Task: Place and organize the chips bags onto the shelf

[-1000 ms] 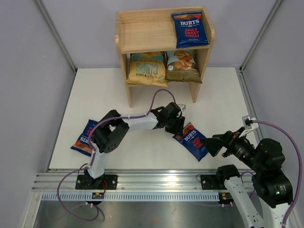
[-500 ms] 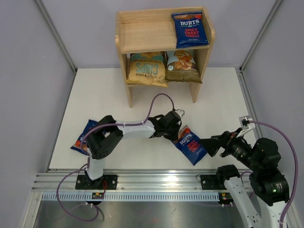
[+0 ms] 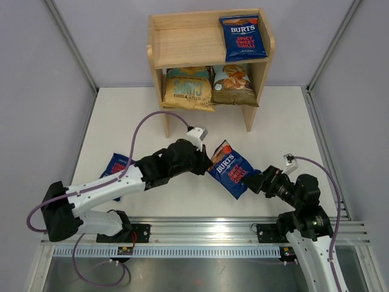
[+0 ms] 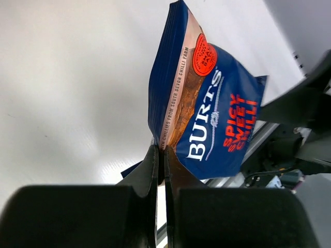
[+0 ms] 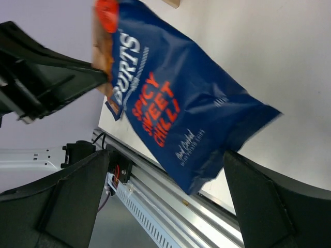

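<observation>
Bench (image 3: 285, 121), near row, left to right:
- Burts bag on the bench (image 3: 113, 165): dark blue, lying flat near the left edge. The left arm (image 3: 103, 188) crosses over it and hides part of it.
- Left gripper (image 3: 205, 163): jaws pressed together, pinching one edge of the held Burts bag (image 3: 231, 170) close to a corner. In the left wrist view the foil edge sits between the two fingers (image 4: 145, 173).
- The held Burts bag hangs tilted in front of the shelf, its red disc uppermost and its far end pointing toward the right arm. That far end is clear of the bench.
- Right gripper (image 3: 256, 182): jaws spread wide, just beside the bag's lower right corner. In the right wrist view the bag's bottom seam shows between the two fingers, neither finger closed on it.

Shelf (image 3: 182, 45), at the back of the bench, left to right:
- Top tier: left part bare wood; shelved Burts bag (image 3: 243, 36) lies at the right end, label readable.
- Lower tier: tan-and-teal bag (image 3: 188, 88) on the left and Cassava bag (image 3: 233, 85) on the right, side by side and touching, both with their front edges poking out past the tier.
</observation>
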`<state>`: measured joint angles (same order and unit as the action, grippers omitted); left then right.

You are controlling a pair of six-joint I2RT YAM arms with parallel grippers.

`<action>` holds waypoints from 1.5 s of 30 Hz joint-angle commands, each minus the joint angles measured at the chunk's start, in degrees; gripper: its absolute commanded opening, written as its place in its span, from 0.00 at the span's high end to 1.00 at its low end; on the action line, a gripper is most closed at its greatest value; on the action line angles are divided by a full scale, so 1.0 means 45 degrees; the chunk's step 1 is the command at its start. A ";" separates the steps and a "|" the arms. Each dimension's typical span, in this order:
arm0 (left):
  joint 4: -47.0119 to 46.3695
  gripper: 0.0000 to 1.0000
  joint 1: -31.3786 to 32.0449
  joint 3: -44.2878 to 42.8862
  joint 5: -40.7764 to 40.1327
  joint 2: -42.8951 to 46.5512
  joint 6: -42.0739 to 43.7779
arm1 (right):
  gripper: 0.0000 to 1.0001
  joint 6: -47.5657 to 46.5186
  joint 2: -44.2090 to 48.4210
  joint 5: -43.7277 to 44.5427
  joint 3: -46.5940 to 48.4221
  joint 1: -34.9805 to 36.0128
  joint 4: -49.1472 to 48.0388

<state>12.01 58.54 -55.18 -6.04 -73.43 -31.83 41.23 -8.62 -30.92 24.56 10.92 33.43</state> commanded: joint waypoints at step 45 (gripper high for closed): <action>0.2111 0.64 -0.1073 -0.0239 -0.1546 0.4693 -0.3199 | 0.95 0.5446 -0.0876 -0.2095 -0.1064 -0.0024 -0.9148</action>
<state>18.44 56.34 -54.72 -7.70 -56.69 -46.19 66.32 -13.02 -41.25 15.68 10.92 -9.08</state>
